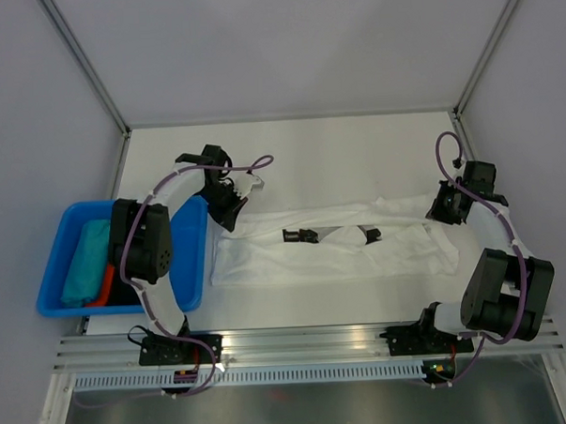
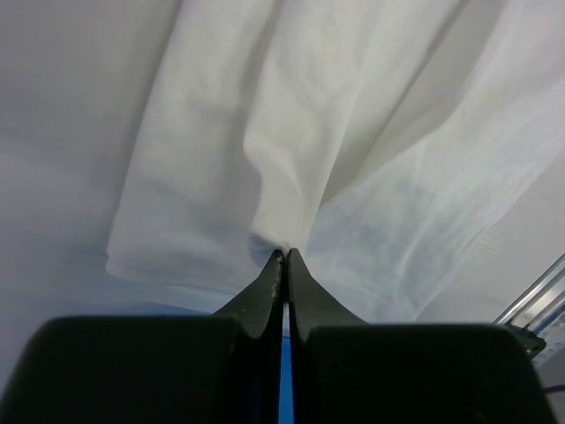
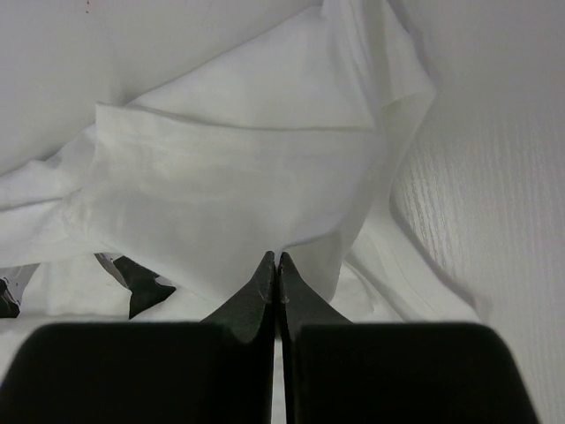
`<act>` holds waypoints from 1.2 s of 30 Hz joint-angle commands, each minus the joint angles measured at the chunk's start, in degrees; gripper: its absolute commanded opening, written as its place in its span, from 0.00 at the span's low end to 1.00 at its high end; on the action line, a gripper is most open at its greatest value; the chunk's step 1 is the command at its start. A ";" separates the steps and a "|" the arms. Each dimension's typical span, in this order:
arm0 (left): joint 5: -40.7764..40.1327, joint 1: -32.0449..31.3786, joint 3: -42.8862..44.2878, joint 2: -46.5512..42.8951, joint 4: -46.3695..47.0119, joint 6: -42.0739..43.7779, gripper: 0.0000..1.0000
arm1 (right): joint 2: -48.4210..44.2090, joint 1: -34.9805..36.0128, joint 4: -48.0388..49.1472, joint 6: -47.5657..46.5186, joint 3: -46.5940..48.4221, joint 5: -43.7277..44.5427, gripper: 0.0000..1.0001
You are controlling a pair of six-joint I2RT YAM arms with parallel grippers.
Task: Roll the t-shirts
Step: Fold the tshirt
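A white t-shirt (image 1: pixel 334 250) with small black printed marks lies folded lengthwise in a long band across the middle of the table. My left gripper (image 1: pixel 229 214) is shut on the t-shirt's left end; in the left wrist view (image 2: pixel 284 253) the cloth (image 2: pixel 335 150) bunches up from the tips. My right gripper (image 1: pixel 444 208) is shut on the t-shirt's right end; in the right wrist view (image 3: pixel 277 258) a folded layer of cloth (image 3: pixel 247 185) rises from the tips, with black marks (image 3: pixel 137 281) at the lower left.
A blue bin (image 1: pixel 187 272) stands at the left of the table, holding a teal rolled cloth (image 1: pixel 86 263) and something red (image 1: pixel 105 285). An aluminium rail (image 1: pixel 307 340) runs along the near edge. Frame posts stand at the back corners.
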 commanded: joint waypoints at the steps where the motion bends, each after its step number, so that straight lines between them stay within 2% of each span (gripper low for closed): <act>1: -0.75 0.29 -4.64 -7.05 3.38 7.16 0.02 | -2.65 -0.24 0.20 -0.94 -0.83 0.97 0.02; 6: -0.76 0.20 -7.64 -9.34 6.29 11.29 0.02 | -2.82 -0.15 -0.15 -1.20 -0.92 1.23 0.02; 11: 0.83 0.20 -6.94 -11.01 12.08 10.86 0.02 | -3.18 -0.24 0.81 -0.50 0.05 -1.05 0.02; 16: 1.79 0.11 -6.94 -11.72 13.59 12.70 0.02 | -2.83 -0.24 -1.47 -0.76 0.76 1.85 0.02; 22: -0.31 -0.33 -10.28 -11.19 13.41 15.87 0.02 | 1.21 -0.33 -1.73 -0.85 -0.48 0.54 0.09; 27: -1.54 -0.42 -11.16 -9.96 13.32 16.04 0.02 | 6.05 -0.33 -2.26 -1.11 0.75 0.09 0.22; 28: -1.81 -0.50 -11.16 -9.79 13.32 16.04 0.03 | 6.14 -0.33 -2.26 -1.02 0.75 -0.17 0.26; 29: -2.24 -0.68 -11.07 -9.61 13.24 16.04 0.02 | 5.79 -0.33 -2.35 -1.02 0.67 0.00 0.37; 33: -2.69 -1.03 -11.07 -9.43 13.06 15.34 0.02 | 3.51 -0.33 -3.05 -0.67 1.54 1.67 0.46; 34: -2.51 -0.94 -11.07 -9.61 13.06 15.34 0.02 | 2.63 -0.33 -3.05 -0.41 1.89 2.72 0.59; 36: -2.16 -1.03 -11.25 -9.78 13.15 15.34 0.02 | 2.19 -0.33 -2.27 0.90 2.69 6.93 0.67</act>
